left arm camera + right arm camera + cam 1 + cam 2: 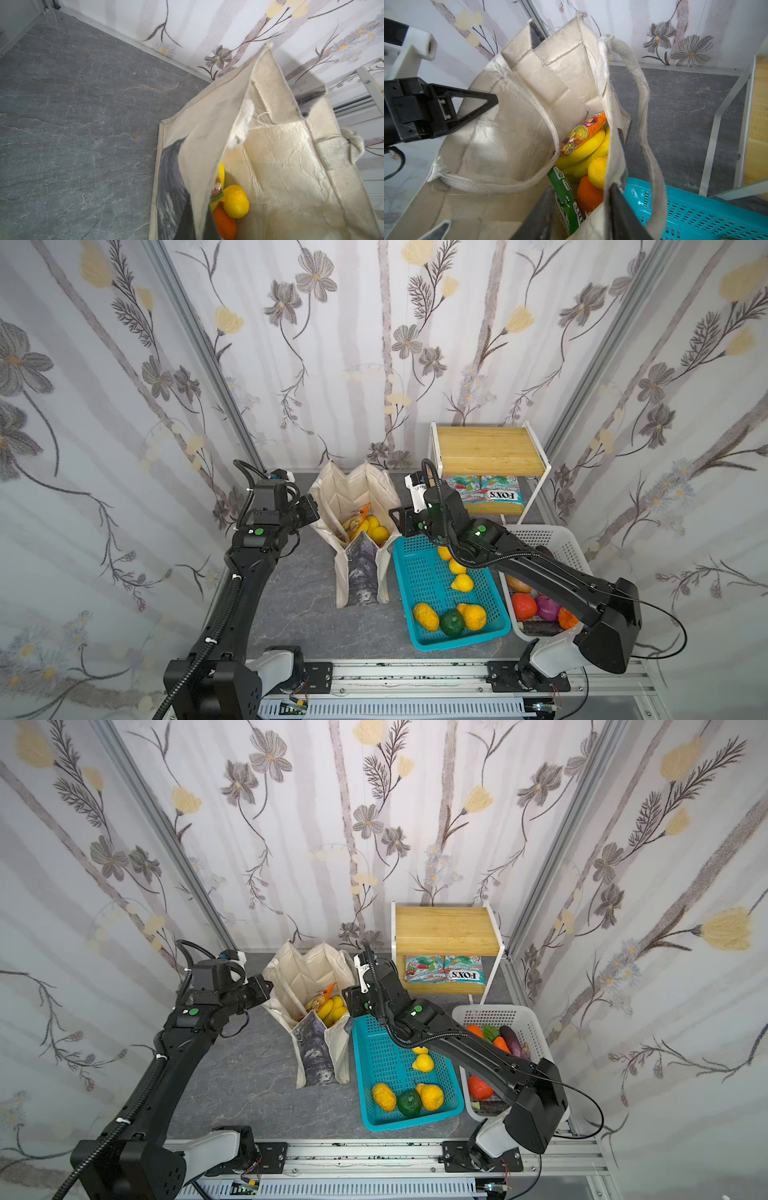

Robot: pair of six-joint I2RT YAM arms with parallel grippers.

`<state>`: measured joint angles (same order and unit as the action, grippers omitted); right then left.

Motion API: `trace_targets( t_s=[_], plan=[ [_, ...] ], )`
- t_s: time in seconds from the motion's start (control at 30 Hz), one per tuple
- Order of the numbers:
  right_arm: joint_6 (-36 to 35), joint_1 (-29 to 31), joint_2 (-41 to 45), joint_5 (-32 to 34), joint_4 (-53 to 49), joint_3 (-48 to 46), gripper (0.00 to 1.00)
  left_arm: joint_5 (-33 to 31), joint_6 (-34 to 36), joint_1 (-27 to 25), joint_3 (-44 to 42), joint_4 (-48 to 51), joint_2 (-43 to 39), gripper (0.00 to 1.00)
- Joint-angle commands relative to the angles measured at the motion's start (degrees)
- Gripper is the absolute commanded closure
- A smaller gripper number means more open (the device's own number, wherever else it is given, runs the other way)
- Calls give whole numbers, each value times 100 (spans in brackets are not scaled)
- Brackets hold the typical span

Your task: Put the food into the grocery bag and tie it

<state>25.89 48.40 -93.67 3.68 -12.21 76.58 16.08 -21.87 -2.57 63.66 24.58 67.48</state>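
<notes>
Left wrist view looks into the grocery bag (280,166) — its cream wall leans inward over the lemon-like fruit (235,201) and orange (224,224). The left end effector (492,101) is closed against that wall; if it slips, the mouth could fold shut. The right end effector (581,188) hangs with jaws apart, the bag's rim between them, strap handle (645,124) just beside — pulling back could snag it and tip the bag. Beside it: teal basket (695,207), grey marbled desk (675,104), flowered walls (726,20).
</notes>
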Motion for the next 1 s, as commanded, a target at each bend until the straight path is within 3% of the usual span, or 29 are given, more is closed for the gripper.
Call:
trace_targets(
  t_s=[0.0, 0.17, 0.2, 0.4, 0.5, 0.67, 0.83, 0.97],
  plan=[
    [-4, 9, 393, 362, 273, -184, 35, -72, 129, 2, -135, -343, 2, 100],
    [-67, 1, 1245, 1155, 228, -753, 14, -182, 295, 11, -385, -624, -24, 100],
    [-35, 2, 1465, 1397, 228, -940, 1, -184, 321, 11, -429, -703, -25, 100],
    [345, -410, 2817, 2395, -394, -1882, 0, 13, 515, 20, -620, -1026, -25, 100],
    [538, -1018, 3411, 2150, -816, -2270, 0, 62, 559, 37, -730, -1160, -41, 100],
    [465, -2471, 3979, 1133, -1429, -2782, 0, 154, 534, 77, -836, -1279, -124, 100],
    [399, -3731, 3902, -169, -1522, -3171, 1, 146, 543, 94, -995, -1368, -260, 100],
    [502, -4390, 3717, -867, -1513, -3498, 3, 138, 534, 112, -1038, -1394, -280, 100]
  ],
)
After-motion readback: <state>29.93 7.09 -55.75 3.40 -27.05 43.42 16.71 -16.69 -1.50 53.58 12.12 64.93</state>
